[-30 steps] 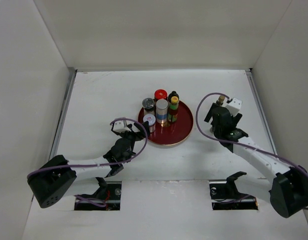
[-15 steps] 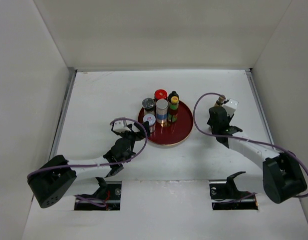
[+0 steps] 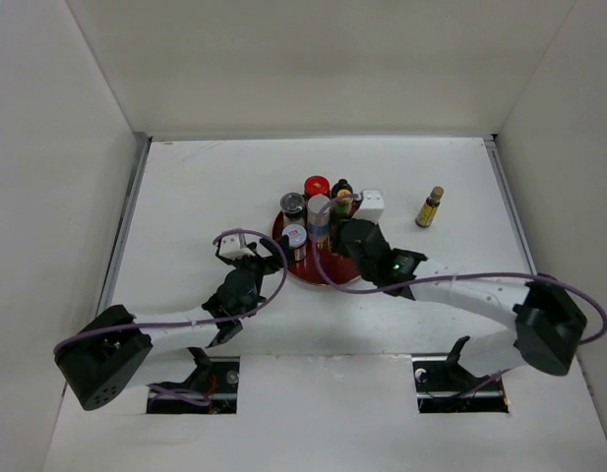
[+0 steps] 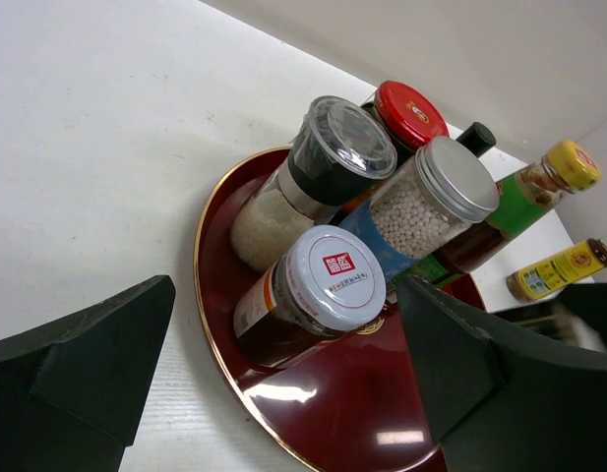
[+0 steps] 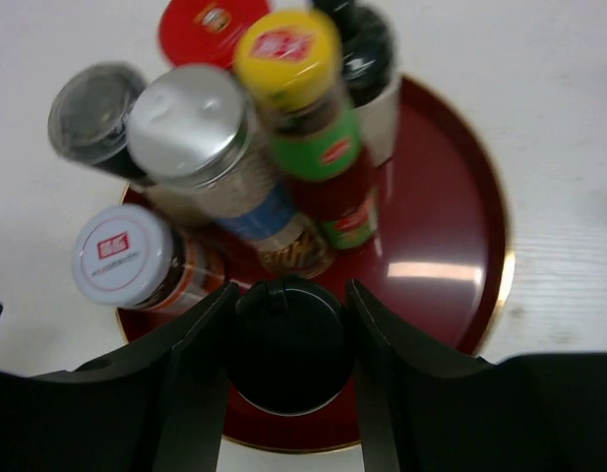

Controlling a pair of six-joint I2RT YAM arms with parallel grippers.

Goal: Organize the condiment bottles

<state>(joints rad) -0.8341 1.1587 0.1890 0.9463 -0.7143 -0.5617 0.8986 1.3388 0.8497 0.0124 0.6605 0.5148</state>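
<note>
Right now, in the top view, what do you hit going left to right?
left gripper → white-lidded jar → silver-lidded jar → black-capped bottle → yellow-labelled bottle. The rest overlap these, so they are left out.

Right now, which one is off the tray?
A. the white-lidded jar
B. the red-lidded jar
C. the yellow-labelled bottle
C: the yellow-labelled bottle is on the table, to the right of the tray and apart from it.
</note>
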